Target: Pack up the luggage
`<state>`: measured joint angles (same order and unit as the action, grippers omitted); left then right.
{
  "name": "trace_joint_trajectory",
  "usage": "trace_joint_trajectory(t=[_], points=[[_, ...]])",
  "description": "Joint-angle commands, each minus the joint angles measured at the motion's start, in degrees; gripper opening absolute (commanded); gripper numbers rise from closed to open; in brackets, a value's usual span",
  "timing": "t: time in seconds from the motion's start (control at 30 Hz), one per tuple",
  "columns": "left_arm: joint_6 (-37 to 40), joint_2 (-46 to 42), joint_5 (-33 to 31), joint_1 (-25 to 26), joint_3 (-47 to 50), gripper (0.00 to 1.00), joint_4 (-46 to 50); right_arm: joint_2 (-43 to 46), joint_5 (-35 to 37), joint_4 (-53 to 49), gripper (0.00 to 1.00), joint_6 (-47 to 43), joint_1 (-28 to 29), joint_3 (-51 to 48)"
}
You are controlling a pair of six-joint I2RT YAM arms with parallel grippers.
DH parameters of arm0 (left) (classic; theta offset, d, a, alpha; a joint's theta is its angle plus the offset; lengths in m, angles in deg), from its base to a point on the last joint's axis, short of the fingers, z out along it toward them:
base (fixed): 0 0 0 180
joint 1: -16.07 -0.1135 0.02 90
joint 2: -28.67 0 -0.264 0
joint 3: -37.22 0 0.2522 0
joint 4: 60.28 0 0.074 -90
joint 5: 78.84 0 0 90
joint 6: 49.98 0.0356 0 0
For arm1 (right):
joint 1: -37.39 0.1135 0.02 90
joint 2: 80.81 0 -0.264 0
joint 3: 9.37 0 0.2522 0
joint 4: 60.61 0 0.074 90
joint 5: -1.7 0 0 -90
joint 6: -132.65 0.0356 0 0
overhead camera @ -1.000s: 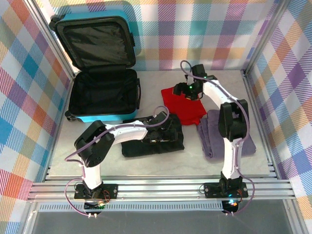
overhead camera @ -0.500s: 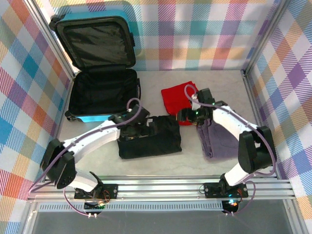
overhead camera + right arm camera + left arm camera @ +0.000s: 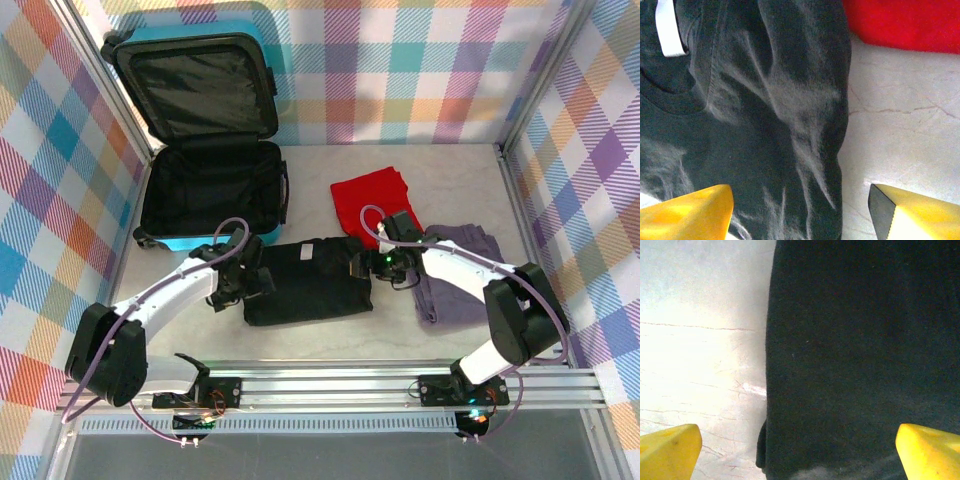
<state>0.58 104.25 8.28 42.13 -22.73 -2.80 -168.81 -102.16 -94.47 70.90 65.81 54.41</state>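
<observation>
- Top external view had the luggage (image 3: 210,195) at the far left corner of the table (image 3: 330,335), its lid propped open against the back wall and its black-lined base lying flat.
- The left gripper (image 3: 252,283) sat nearer than the luggage, right by its blue front edge. Its yellow fingers (image 3: 670,450) were spread wide and held nothing, one over bare table and one over the folded black garment (image 3: 305,280).
- The right gripper (image 3: 362,268) straddled that garment's right edge, well apart from the luggage, jaws parted and empty.
- A red garment (image 3: 372,200) lay just beyond it and a purple one (image 3: 460,270) to its right.
- Bare tabletop ran along the near edge.
</observation>
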Motion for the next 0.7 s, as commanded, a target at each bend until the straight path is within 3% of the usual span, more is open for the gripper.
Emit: trace_joint_trajectory(t=[0.0, 0.67], points=[[0.8, 0.7, 3.2, -0.9, 2.0, 0.99, -2.4, -2.2, 1.2, 2.1, 0.72, 1.0, 1.0, 0.6], [0.1, 8.2, 12.1, -1.3, 6.5, 0.91, -16.3, -8.1, 3.0, 5.7, 0.62, 5.1, 8.0, 1.6]])
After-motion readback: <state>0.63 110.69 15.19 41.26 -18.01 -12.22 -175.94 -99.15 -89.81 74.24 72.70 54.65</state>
